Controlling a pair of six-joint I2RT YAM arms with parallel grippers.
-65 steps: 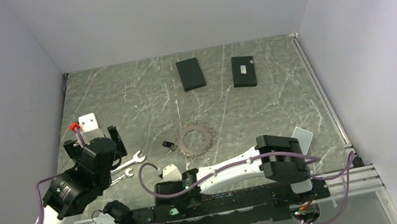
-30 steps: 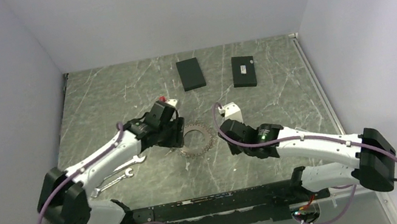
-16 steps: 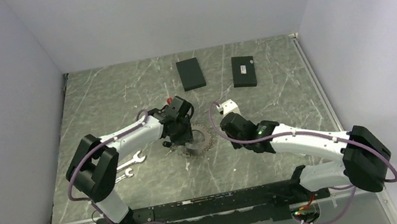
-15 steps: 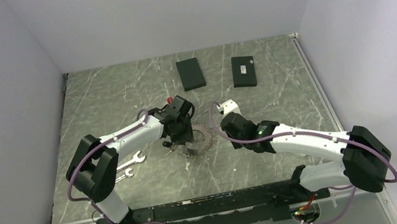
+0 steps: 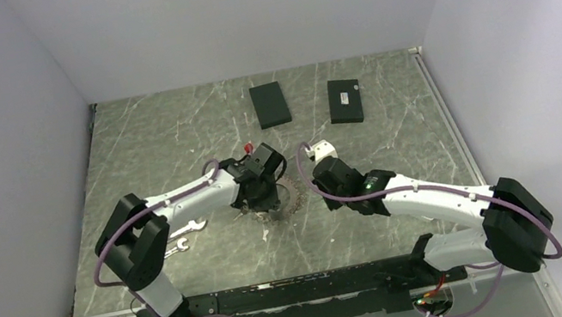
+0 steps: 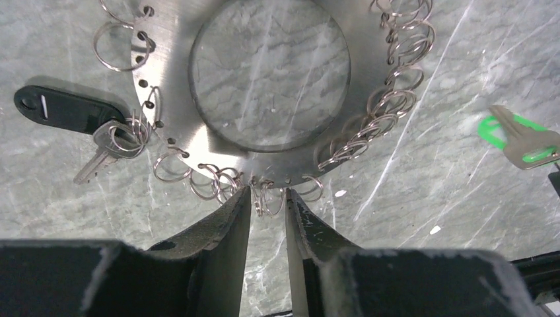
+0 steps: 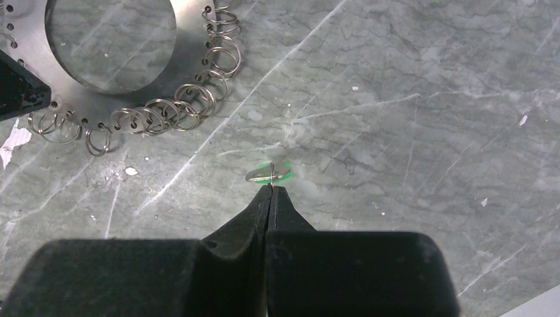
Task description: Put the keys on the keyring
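Keyring (image 6: 173, 99), a flat grey metal disc with an open centre, lay on the marbled table (image 5: 195, 139) between the two arms. Its rim was pierced with small holes carrying many split rings (image 6: 389, 99).

Left gripper (image 6: 267, 198): the jaws stood narrowly open with a slim gap between them. The fingertips (image 6: 239, 201) reached the near edge of the disc, one on each side of a single split ring (image 6: 269, 206) hanging from that edge. It could not be told whether either pad touched this ring.

Right gripper (image 7: 269, 188): the jaws were closed, with no gap visible. They pinched a green-headed key (image 7: 269, 175), seen edge-on at the very tips. The key was held off to the side of the disc, apart from its rim. In the left wrist view the same key appeared beyond the disc at the right.

On the opposite side of the disc, a black tag (image 6: 63, 109) and a silver key (image 6: 99, 155) hung from a split ring on the rim, both lying on the table.

Two flat black boxes (image 5: 270, 105) lay near the far wall, well apart from the disc. Two wrenches (image 5: 180, 246) lay near the left arm.
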